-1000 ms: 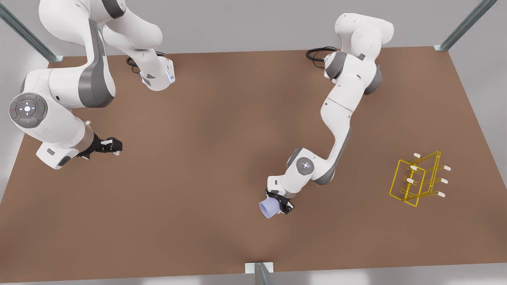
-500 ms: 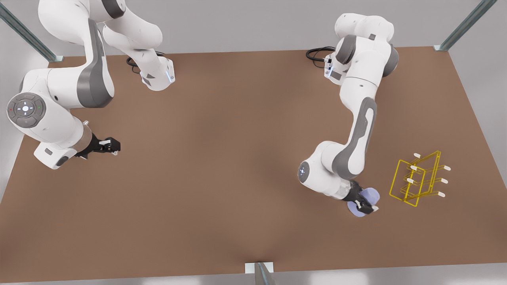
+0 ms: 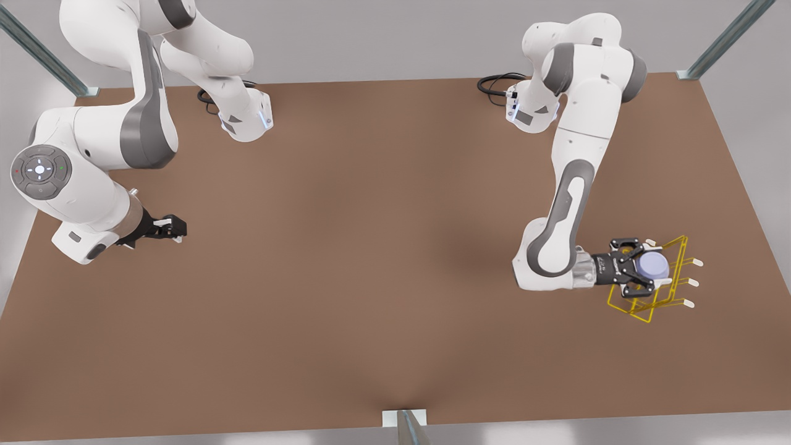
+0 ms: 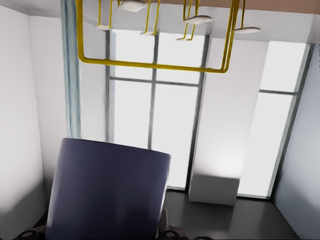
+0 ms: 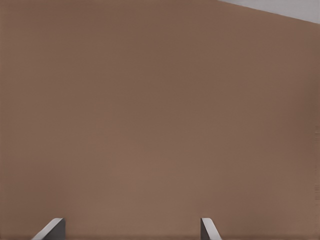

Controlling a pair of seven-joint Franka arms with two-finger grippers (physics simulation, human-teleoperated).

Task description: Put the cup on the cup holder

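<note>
Lavender cup (image 3: 652,266) pinched by the left gripper (image 3: 642,268) over the yellow cup holder (image 3: 642,309).
Right gripper (image 3: 176,228) waits above the table (image 3: 346,259), fingers spread.

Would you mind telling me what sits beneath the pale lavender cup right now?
The pale lavender cup, held in the left gripper, hangs above the yellow wire cup holder. The cup covers whichever prong lies beneath. The right gripper waits open.

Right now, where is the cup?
The cup is at the front view's right, held in the left gripper over the yellow cup holder, clear of its prongs. The right gripper waits open at the far left.
</note>
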